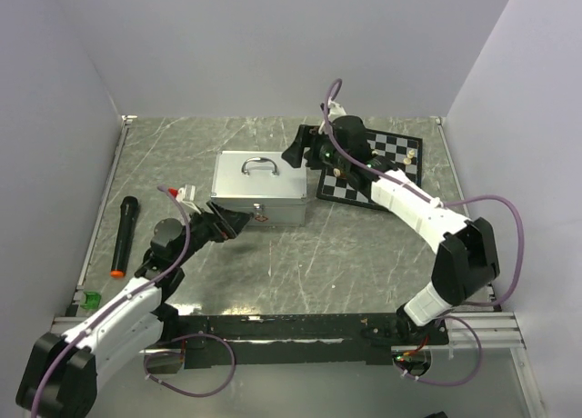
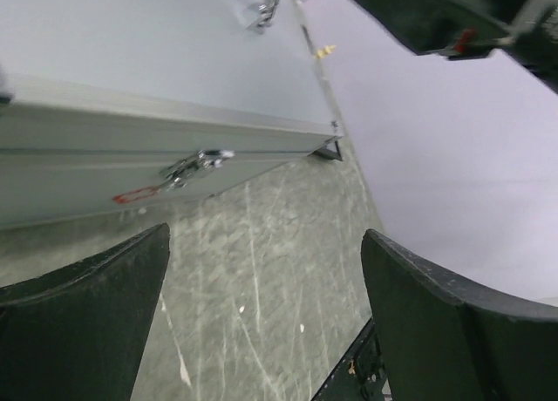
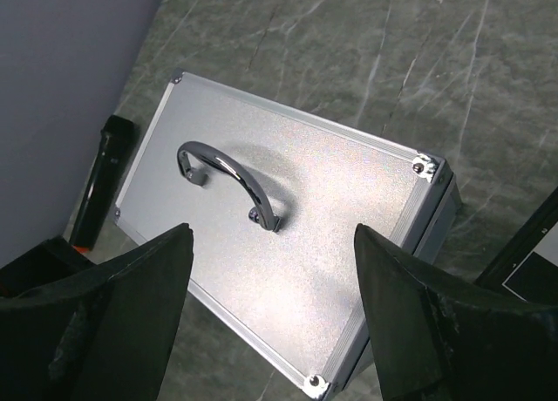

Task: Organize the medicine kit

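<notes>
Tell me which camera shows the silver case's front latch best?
The left wrist view: the latch sits close and sharp on the silver case. The top external view shows it as a tiny speck by the left gripper. The right wrist view shows only the lid and handle, no latch.

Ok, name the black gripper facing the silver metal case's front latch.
The left gripper, low at the silver metal case's front latch; the right gripper hangs higher, beside the lid.

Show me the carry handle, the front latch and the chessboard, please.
Carry handle (image 3: 228, 167): right wrist view, top of its chrome arch.
Front latch (image 2: 193, 167): left wrist view, middle of the metal clasp.
Chessboard (image 1: 397, 148): top external view, bare squares near its far edge.
</notes>
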You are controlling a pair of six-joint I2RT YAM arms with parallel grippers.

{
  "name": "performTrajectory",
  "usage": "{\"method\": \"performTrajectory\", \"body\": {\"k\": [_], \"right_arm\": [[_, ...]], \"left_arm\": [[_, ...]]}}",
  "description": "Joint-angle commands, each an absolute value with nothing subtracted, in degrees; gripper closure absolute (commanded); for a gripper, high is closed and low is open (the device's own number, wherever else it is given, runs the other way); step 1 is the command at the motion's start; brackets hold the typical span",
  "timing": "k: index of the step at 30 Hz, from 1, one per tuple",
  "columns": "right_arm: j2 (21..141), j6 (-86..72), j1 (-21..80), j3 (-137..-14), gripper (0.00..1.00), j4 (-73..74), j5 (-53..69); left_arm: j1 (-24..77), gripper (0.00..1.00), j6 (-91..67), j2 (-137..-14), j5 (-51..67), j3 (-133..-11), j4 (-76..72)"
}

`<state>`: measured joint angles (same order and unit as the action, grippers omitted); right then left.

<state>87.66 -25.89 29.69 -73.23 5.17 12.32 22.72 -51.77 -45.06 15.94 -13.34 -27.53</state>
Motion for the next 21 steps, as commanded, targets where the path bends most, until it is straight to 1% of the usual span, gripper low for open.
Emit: {"method": "performTrajectory", "body": {"k": [1,5,10,13,18,21], "right_arm": [[92.2,-26.1,29.4,-79.2,0.19,4.5,14.8],[97.1,-26.6,27.9,-84.8,0.18,7.0,13.1],[102.9,-25.8,27.0,-91.1,0.18,8.4,11.1],[106.5,-24.7,26.5,-94.6,0.18,9.8,9.0],[112.4,-25.7,24.7,-99.0,0.18,13.1,12.6],[113.6,-26.7,24.7,-98.3,0.18,13.4,15.4]], "left_arm": [[22.8,0.07,-52.8,-52.0,19.9,-14.5,-42.5],[23.8,0.08,-54.6,-58.8,22.1,-14.5,-47.7],[25.7,0.04,-52.2,-58.4,17.1,-14.9,-43.5],[25.8,0.04,-51.2,-59.1,14.7,-14.6,-44.6],[26.1,0.05,-51.7,-62.4,12.8,-13.9,-49.4],[26.6,0.05,-51.9,-64.6,12.8,-14.1,-52.1]]}}
